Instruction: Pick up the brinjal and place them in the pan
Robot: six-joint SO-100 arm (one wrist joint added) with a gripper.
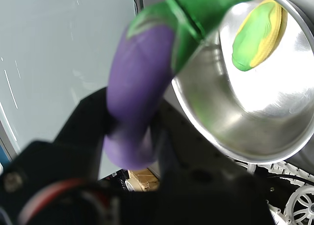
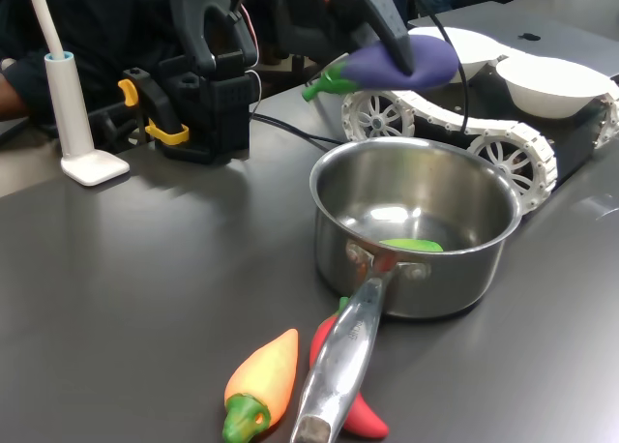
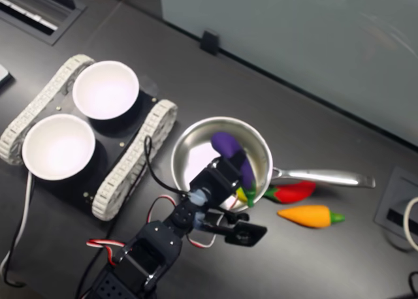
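The purple brinjal (image 1: pixel 140 82) with its green stem cap sits between my gripper's (image 1: pixel 131 136) fingers, stem end pointing at the pan (image 1: pixel 235 131). In the first exterior view the brinjal (image 2: pixel 406 61) hangs in the air above the far rim of the steel pan (image 2: pixel 416 279), with my gripper (image 2: pixel 395 39) shut on it from above. From the second exterior view, the brinjal (image 3: pixel 230 150) lies over the open pan (image 3: pixel 222 120), my gripper (image 3: pixel 225 172) clamped around its middle. The pan's long handle (image 3: pixel 320 177) points to the second exterior view's right.
A green-and-yellow toy (image 1: pixel 257 36) lies inside the pan. An orange-yellow pepper (image 2: pixel 261 380) and a red chilli (image 2: pixel 360 412) lie by the handle. Two white bowls (image 3: pixel 104 90) (image 3: pixel 57 145) sit on a tracked vehicle (image 2: pixel 484 138) behind the pan. A white lamp base (image 2: pixel 85 158) stands at the first exterior view's left.
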